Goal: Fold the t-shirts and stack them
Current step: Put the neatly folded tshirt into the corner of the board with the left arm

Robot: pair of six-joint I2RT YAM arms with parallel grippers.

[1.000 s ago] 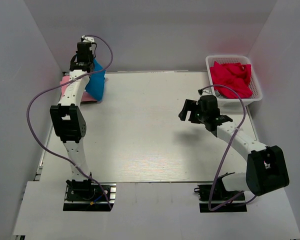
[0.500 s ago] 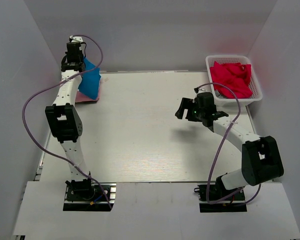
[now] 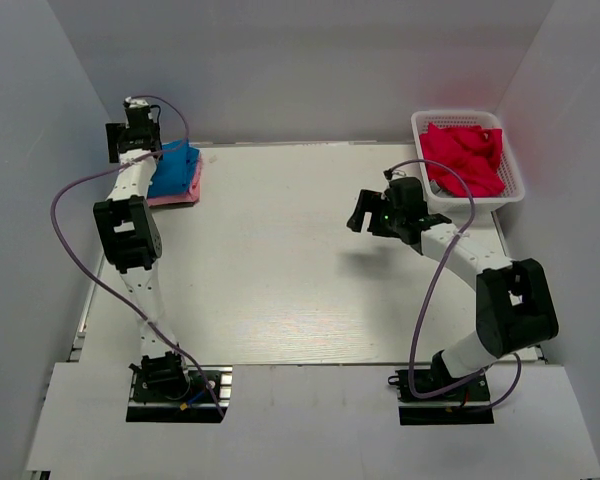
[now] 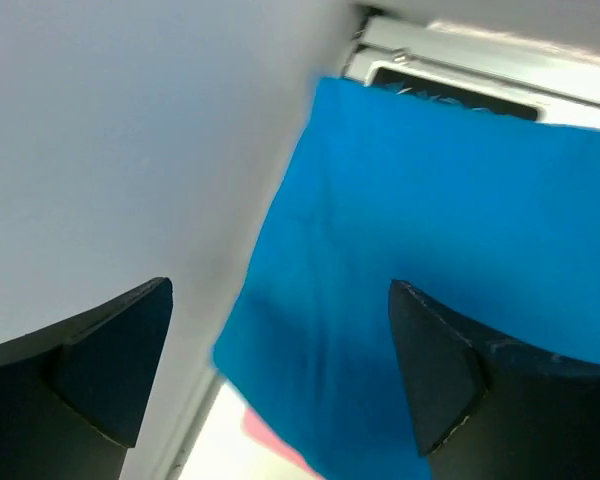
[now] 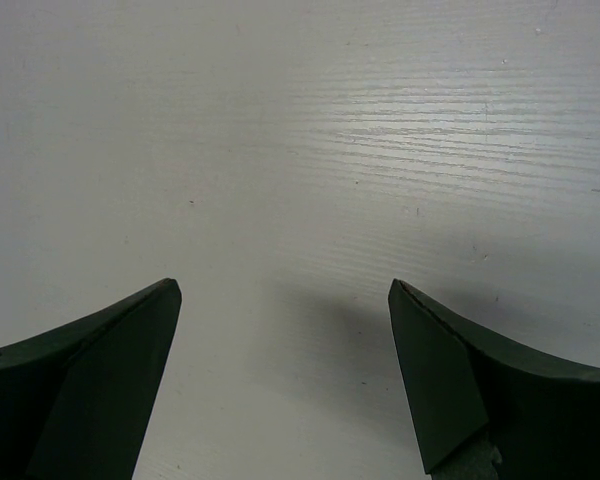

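A bright blue t-shirt [image 3: 175, 166] lies folded at the table's far left corner. It rests on a pale pink t-shirt [image 3: 185, 192], of which only an edge shows. My left gripper [image 3: 132, 140] hangs at the wall just left of this stack. In the left wrist view the left gripper [image 4: 280, 300] is open with nothing between its fingers [image 4: 110, 345]. The blue t-shirt [image 4: 450, 210] fills that view below the jaws, and a sliver of the pink t-shirt [image 4: 270, 440] peeks out under it. My right gripper [image 3: 361, 212] hovers right of centre. The right gripper [image 5: 280, 290] stands open over bare table.
A white basket [image 3: 516, 170] at the back right holds crumpled red cloth [image 3: 465, 155]. Grey walls close the table on the left, back and right. The left wall [image 4: 120, 150] stands close beside the left gripper.
My left gripper carried the blue t-shirt left and down onto the pink one, then opened and let it go. The right arm shifted slightly back and left, still open.
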